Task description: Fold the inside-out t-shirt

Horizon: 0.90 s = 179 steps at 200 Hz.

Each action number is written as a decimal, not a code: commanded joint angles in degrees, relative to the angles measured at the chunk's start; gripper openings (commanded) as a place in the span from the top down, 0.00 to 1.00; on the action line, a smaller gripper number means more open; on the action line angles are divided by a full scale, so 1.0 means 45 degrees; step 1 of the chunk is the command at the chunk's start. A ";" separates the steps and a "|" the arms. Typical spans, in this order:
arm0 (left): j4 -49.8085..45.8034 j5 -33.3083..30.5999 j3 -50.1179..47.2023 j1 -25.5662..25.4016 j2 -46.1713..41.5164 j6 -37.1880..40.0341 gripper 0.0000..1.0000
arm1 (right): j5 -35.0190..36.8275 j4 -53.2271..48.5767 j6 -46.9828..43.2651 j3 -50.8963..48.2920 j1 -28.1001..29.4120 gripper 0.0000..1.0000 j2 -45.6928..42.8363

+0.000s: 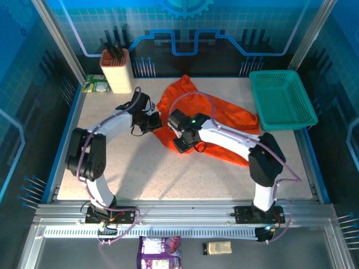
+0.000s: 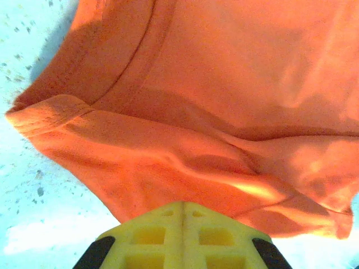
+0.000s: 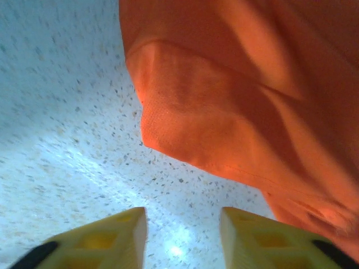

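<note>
The inside-out t-shirt lies crumpled on the speckled table, in the middle toward the far side and between the two arms. It is bright orange-red and has many folds. One part rises toward the back edge, and another part spreads to the right, near the teal mesh basket, which stands at the far right corner.

The left gripper is at the left edge of the shirt. In the left wrist view its yellow fingers are pressed together with no gap between them, and the cloth lies below their tips, so it seems they pinch nothing. A stitched hem shows at the left of this view, slightly raised above the table.

The right gripper is at the near edge of the shirt. In the right wrist view its two fingers stand well apart, with only bare table between them, and they hold nothing. A hemmed edge of the shirt lies just ahead of them, not touching.

At the far left corner a beige holder with dark handles stands upright, and a green packet lies beside it. In front of the arm bases lie a purple packet and a small beige item.
</note>
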 commanded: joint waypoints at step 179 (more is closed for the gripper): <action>-0.3383 0.0327 -0.1137 0.2352 -0.5710 0.0856 0.92 | -0.8915 -0.2228 0.0095 0.3195 -0.0442 0.50 0.1276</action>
